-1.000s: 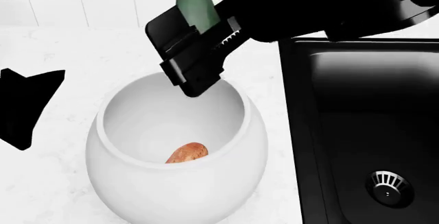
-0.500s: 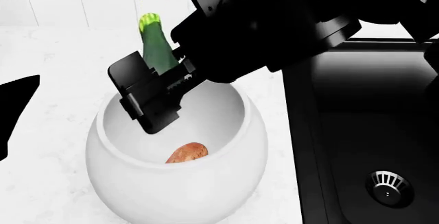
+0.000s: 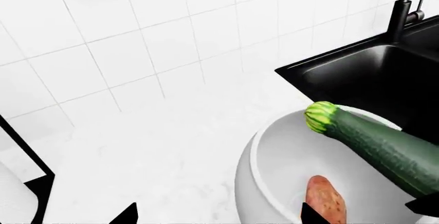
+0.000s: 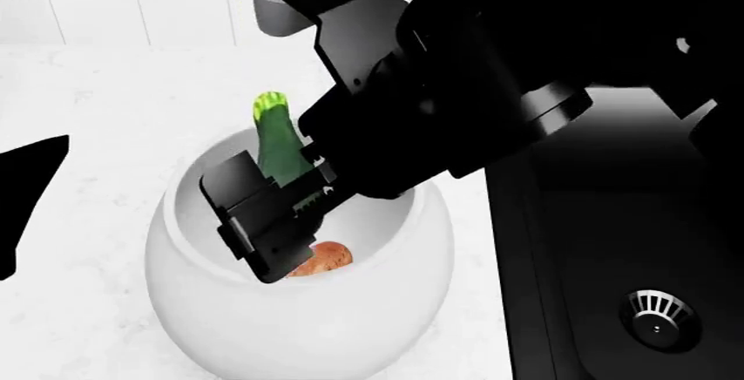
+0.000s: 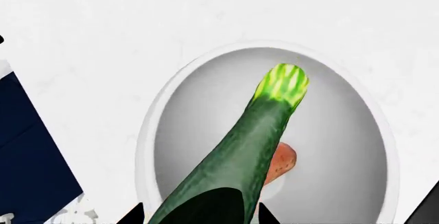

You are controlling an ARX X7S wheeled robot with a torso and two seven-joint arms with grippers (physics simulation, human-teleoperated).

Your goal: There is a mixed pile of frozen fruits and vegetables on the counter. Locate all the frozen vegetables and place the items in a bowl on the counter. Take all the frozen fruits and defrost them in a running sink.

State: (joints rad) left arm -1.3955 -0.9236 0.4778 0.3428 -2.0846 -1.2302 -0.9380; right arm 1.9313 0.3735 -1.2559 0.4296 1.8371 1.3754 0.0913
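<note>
My right gripper (image 4: pixel 279 223) is shut on the dark green zucchini (image 4: pixel 277 140), holding it tilted in the mouth of the white bowl (image 4: pixel 174 214) with the pale stem end up. In the right wrist view the zucchini (image 5: pixel 254 147) runs from my gripper (image 5: pixel 199 216) over the bowl (image 5: pixel 147 131). The orange-pink sweet potato (image 4: pixel 329 256) lies on the bowl's bottom. My left gripper (image 3: pixel 218 216) is open and holds nothing, off to the bowl's left above the counter (image 3: pixel 158 147). The frozen fruits and the pile are out of view.
The black sink (image 4: pixel 616 223) with its silver drain strainer (image 4: pixel 659 319) lies just right of the bowl. Its black faucet (image 3: pixel 401 8) rises at the tiled back wall (image 3: pixel 137 39). My right arm hides the counter behind the bowl.
My right gripper has come down and to the left with the zucchini, bringing it from above the bowl into the bowl's mouth. The left arm has barely moved.
</note>
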